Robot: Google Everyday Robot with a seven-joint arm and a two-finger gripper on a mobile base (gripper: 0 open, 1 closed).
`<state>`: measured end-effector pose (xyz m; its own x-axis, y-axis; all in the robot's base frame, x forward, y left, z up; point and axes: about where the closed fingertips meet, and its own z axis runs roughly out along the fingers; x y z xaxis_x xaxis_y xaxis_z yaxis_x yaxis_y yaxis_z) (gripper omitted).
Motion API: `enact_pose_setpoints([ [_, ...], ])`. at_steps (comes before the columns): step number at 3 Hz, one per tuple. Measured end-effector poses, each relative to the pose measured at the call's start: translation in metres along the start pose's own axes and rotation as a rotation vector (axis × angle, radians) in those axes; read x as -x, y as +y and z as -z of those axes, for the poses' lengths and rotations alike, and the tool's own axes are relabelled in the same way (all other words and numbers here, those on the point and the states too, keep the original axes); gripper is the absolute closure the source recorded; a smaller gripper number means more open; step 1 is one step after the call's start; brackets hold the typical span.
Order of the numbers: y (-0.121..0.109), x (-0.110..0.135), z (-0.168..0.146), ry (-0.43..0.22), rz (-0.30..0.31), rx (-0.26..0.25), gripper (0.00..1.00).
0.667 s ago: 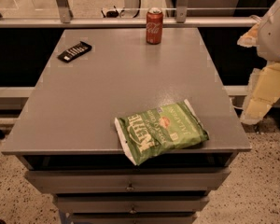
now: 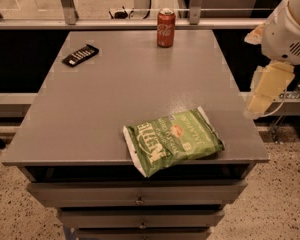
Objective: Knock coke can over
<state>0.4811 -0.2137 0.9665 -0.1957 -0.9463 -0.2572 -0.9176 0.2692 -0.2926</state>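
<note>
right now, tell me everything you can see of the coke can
The coke can is a small red cylinder, metal by its look, with white script lettering and a silver top rim. It stands upright, not yet knocked over, near the far edge of the grey table, resting on its base with nothing else touching it. The gripper hangs beyond the table's right edge as seen, well apart from it.

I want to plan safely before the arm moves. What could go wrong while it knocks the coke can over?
1. The coke can stands upright close to the far edge of the table. A push away from the camera could send it off that edge.
2. The gripper hangs beyond the table's right side, far from the can. A low sweep could hit the table edge or drag the chip bag, which seems to overhang the front edge.
</note>
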Motion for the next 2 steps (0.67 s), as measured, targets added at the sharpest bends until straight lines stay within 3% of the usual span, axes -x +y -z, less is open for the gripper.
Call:
enact_pose_setpoints([
  [1, -0.056, 0.007, -0.032, -0.073, -0.012, -0.054, 0.00],
  [2, -0.139, 0.019, -0.078, -0.198, -0.031, -0.120, 0.00],
])
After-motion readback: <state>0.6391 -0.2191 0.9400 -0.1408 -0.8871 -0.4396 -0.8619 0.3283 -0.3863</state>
